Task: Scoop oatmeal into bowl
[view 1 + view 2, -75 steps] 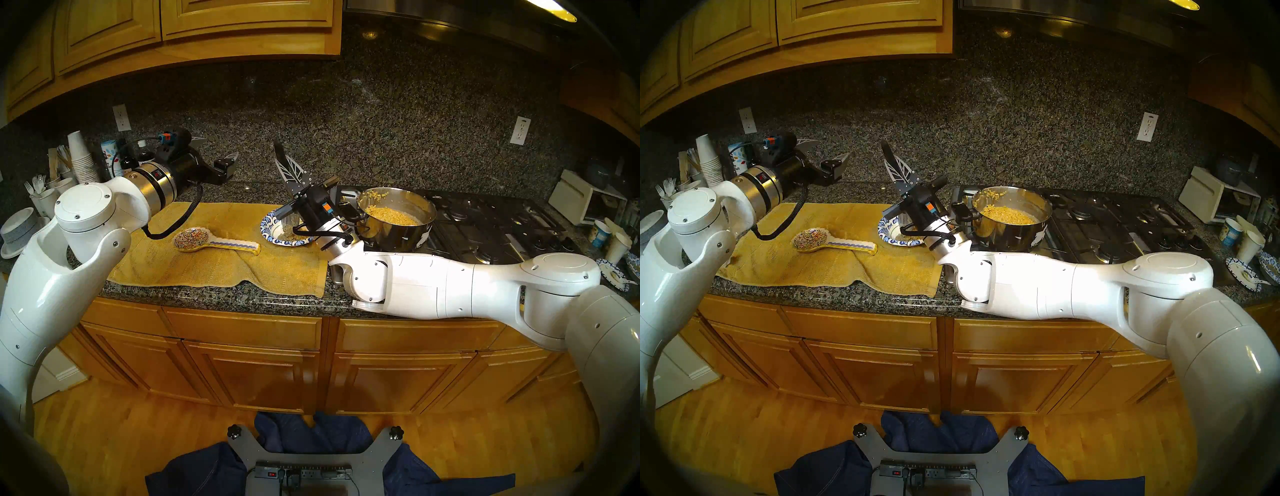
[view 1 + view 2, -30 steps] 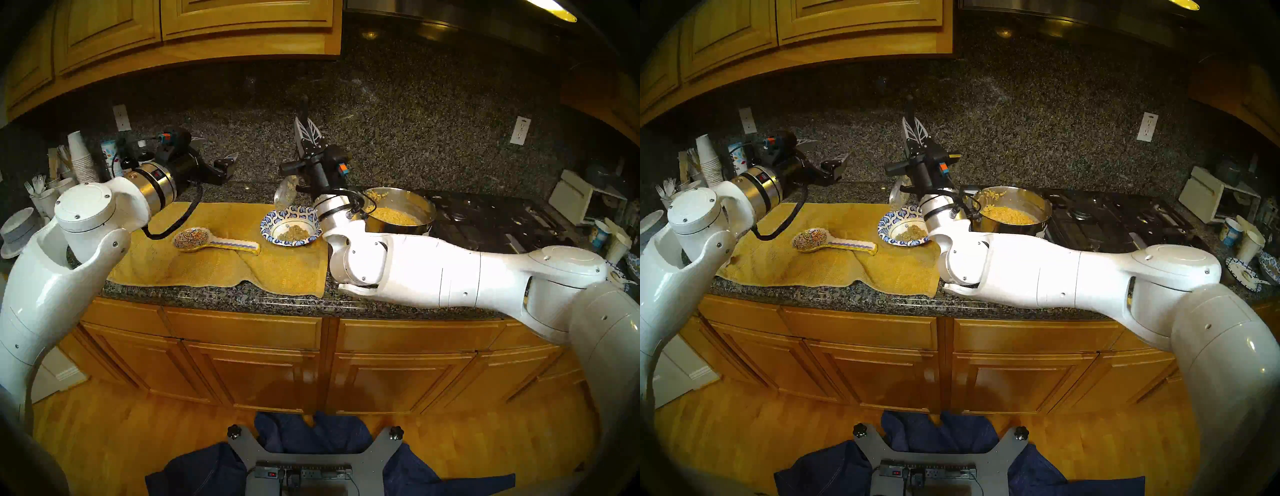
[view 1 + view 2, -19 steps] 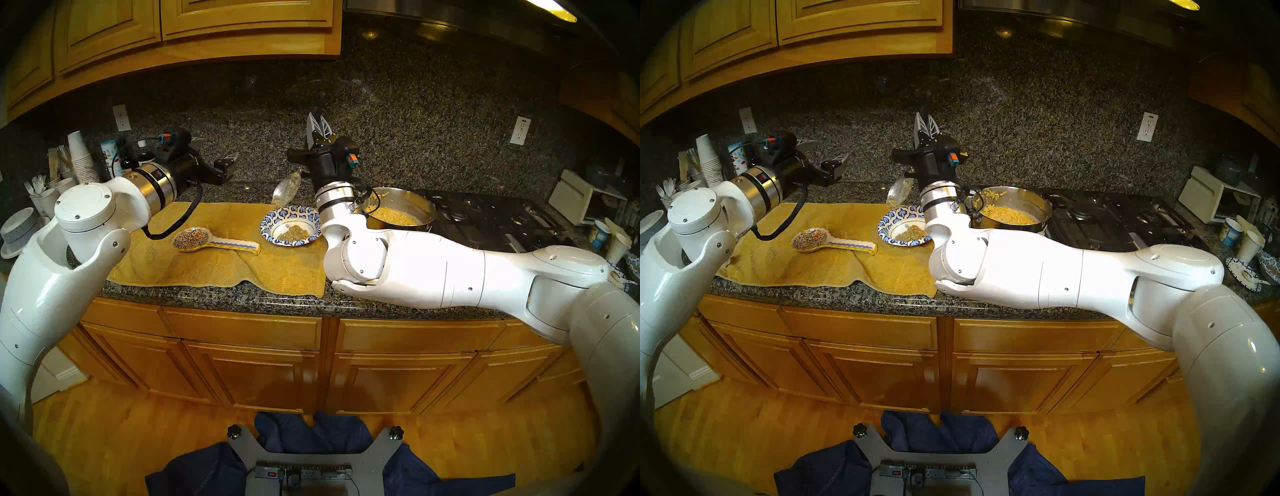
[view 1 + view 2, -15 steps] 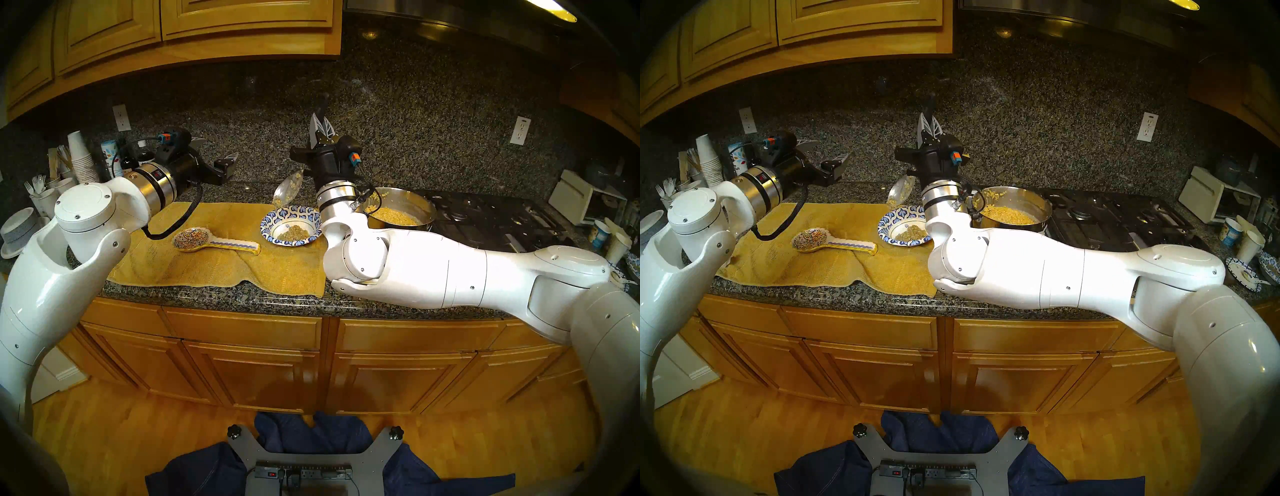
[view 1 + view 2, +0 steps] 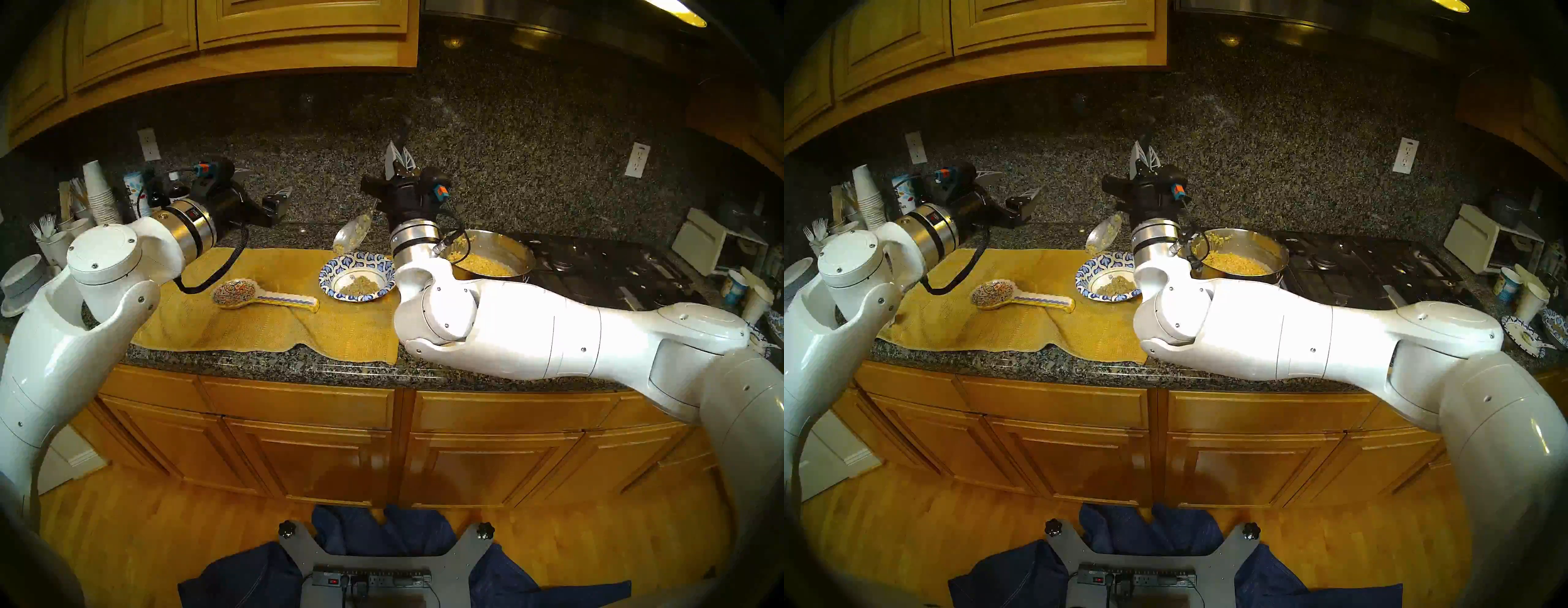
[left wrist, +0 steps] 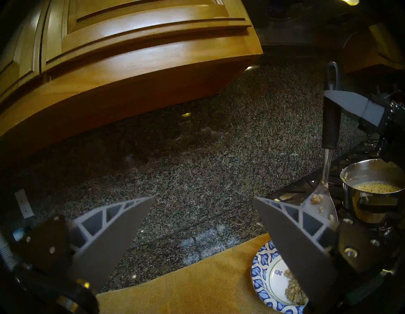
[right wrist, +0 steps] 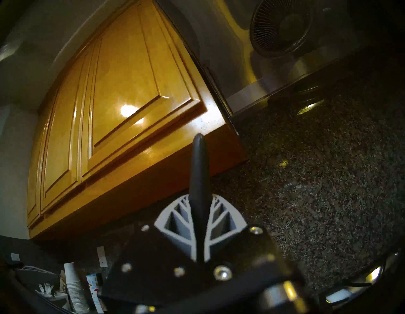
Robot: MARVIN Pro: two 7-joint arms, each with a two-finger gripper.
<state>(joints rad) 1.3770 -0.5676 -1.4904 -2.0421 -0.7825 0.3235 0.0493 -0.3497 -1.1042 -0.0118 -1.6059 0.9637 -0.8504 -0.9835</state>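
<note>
The right gripper (image 7: 200, 219) has its jaws pinched on the black handle of a spoon (image 6: 322, 202), near the centre of the head view. The left gripper (image 6: 202, 221) stands spread wide, holding nothing. The left wrist view shows oatmeal (image 6: 294, 289) in the bowl (image 6: 260, 272) at lower right, with scraps clinging to the spoon above it; the right wrist view shows only the handle.

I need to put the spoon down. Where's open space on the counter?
Bare yellow towel in front of the painted spoon rest and left of the bowl; also the towel strip behind the rest. Crowded: paper cups far left, pot and stove to the right.
</note>
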